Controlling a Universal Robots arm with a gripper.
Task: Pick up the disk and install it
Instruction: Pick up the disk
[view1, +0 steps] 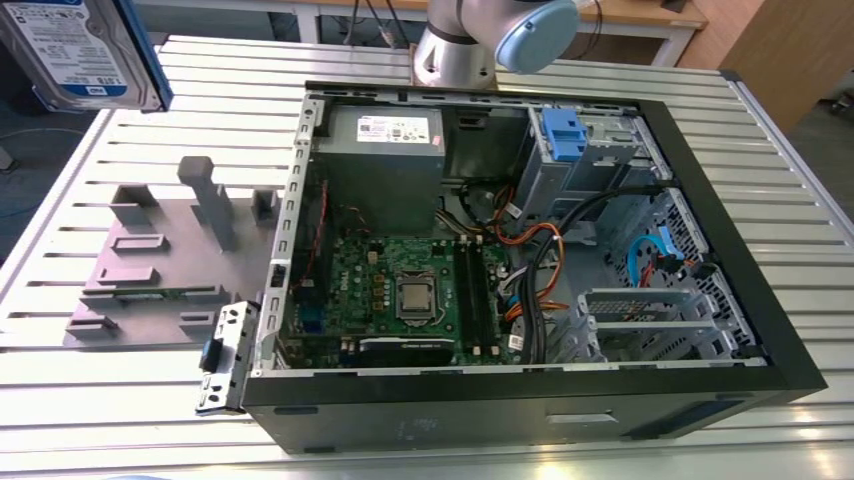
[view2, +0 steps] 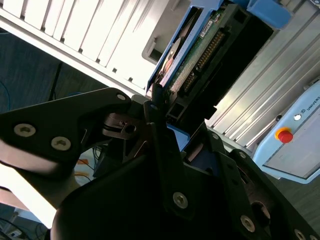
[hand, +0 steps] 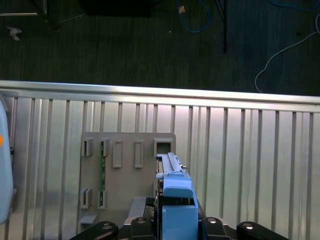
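At the exterior view's far left, the disk (view1: 78, 50) stands on edge in my gripper (view2: 184, 135), both fingers (view2: 161, 150) clamped on it, lifted clear of the slatted table (view1: 134, 400). To its right lies the grey fixture (view1: 160, 265), and further right the open computer case (view1: 534, 410).

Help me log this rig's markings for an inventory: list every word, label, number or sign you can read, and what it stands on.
Nothing can be quoted.
Disk, white-and-blue label: print too small to read.
White sticker on the grey metal box: too small to read.
Pale panel with a red button, in the second wrist view: lettering cut off at the picture's edge, not readable whole.
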